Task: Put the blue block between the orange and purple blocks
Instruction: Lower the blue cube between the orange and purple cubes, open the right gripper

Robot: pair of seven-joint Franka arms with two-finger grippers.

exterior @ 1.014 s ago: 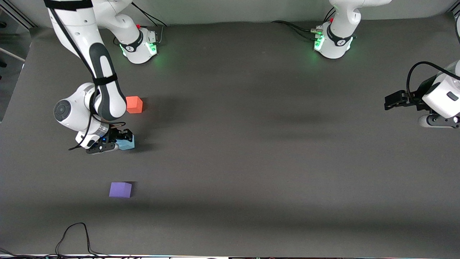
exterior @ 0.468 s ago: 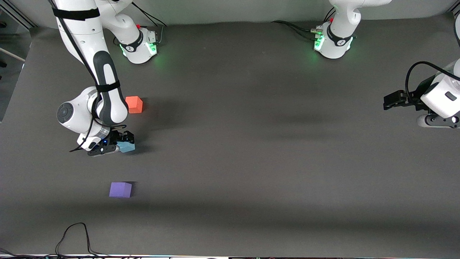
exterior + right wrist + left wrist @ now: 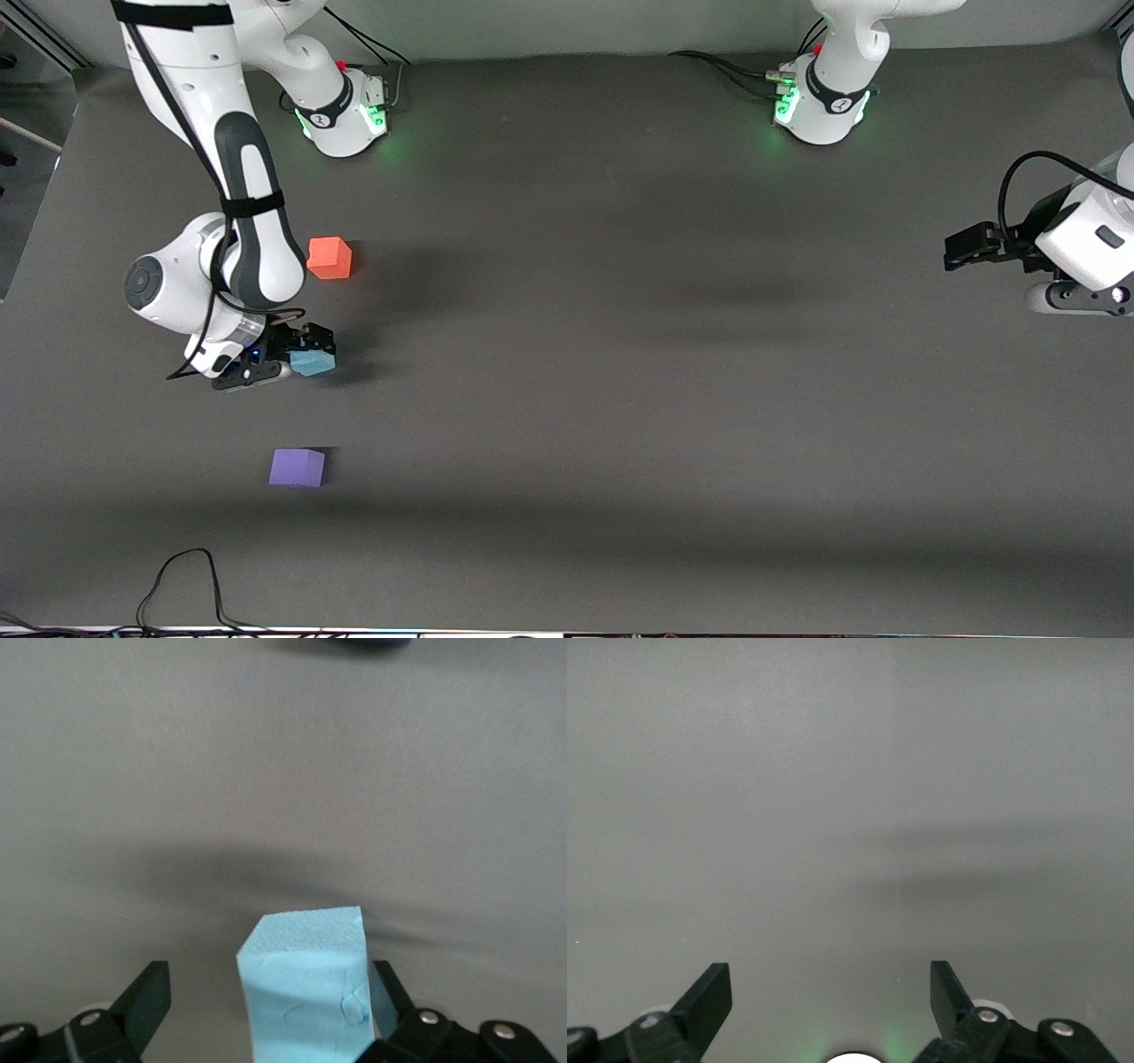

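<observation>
Right gripper (image 3: 297, 354) now spreading, blue block (image 3: 314, 361) possibly resting on one finger, between orange block (image 3: 330, 258) and purple block (image 3: 297, 467); left gripper (image 3: 961, 248) waiting, fingers apart.

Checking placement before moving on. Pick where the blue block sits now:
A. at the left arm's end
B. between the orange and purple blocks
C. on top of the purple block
B: the blue block rests between the orange block and purple block, right gripper open around it.

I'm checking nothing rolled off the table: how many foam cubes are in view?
3. The orange block lies farthest from the front camera, the purple block nearest, and the blue block between them, at the open right gripper.
</observation>
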